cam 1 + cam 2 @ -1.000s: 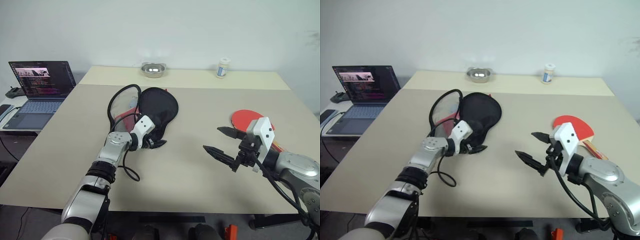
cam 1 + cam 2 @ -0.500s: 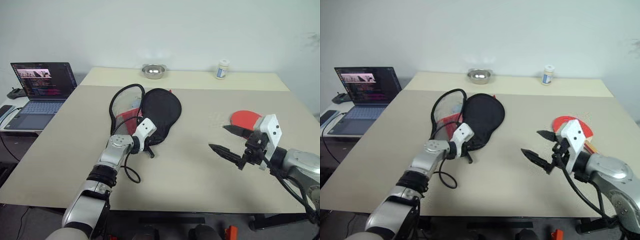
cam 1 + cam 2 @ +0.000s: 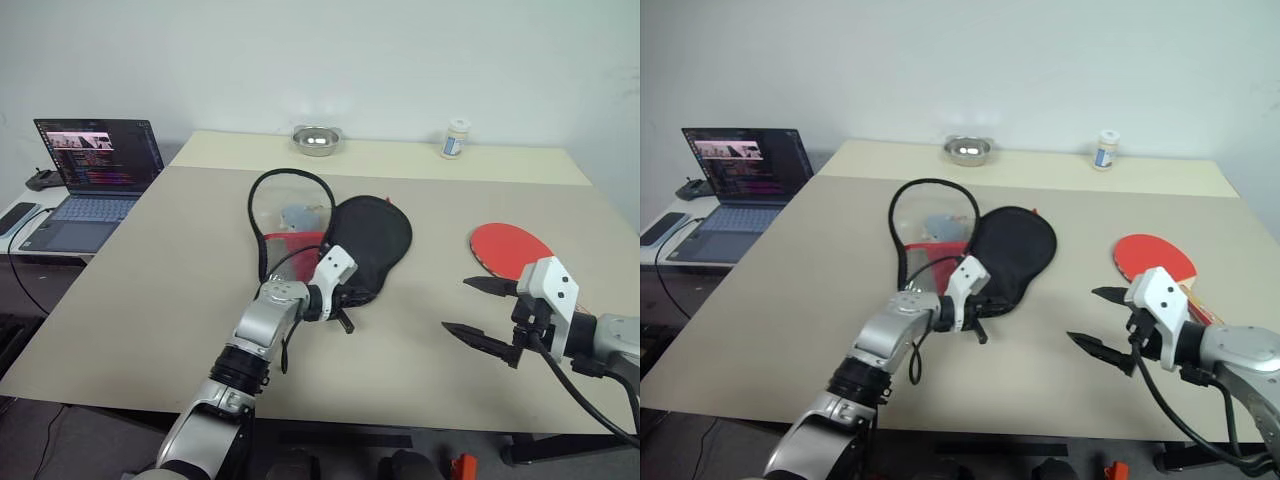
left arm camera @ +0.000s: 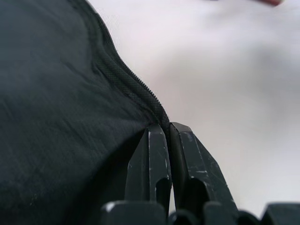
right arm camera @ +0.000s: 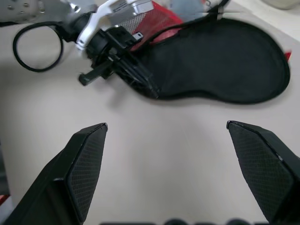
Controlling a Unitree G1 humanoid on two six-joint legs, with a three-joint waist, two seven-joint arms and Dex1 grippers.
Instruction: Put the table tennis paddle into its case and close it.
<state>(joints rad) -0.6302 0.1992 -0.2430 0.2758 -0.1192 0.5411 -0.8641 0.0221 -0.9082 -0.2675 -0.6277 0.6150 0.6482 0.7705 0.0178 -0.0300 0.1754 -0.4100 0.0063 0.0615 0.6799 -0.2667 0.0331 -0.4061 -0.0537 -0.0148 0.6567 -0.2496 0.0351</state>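
Laptop (image 3: 92, 170) sits off the table's (image 3: 150, 300) 9 o'clock side, screen lit. Case (image 3: 370, 245) lies mid-table, unzipped & splayed: black half toward 3 o'clock, red mesh half (image 3: 292, 243) w/ its black trim loop toward 9. L gripper (image 3: 341, 311) is clenched on the case's narrow end at its 6 o'clock; wrist view shows both fingers (image 4: 157, 161) pinched together on the zip edge. Steel bowl (image 3: 317, 139) at table's 12 o'clock edge, small white bottle (image 3: 456, 138) toward 1 o'clock. Paddle (image 3: 512, 248) lies red face up at 3 o'clock, well apart from case. R gripper (image 3: 480, 312) hovers near the paddle's 6 o'clock, released, fingers spread wide, holding nothing.
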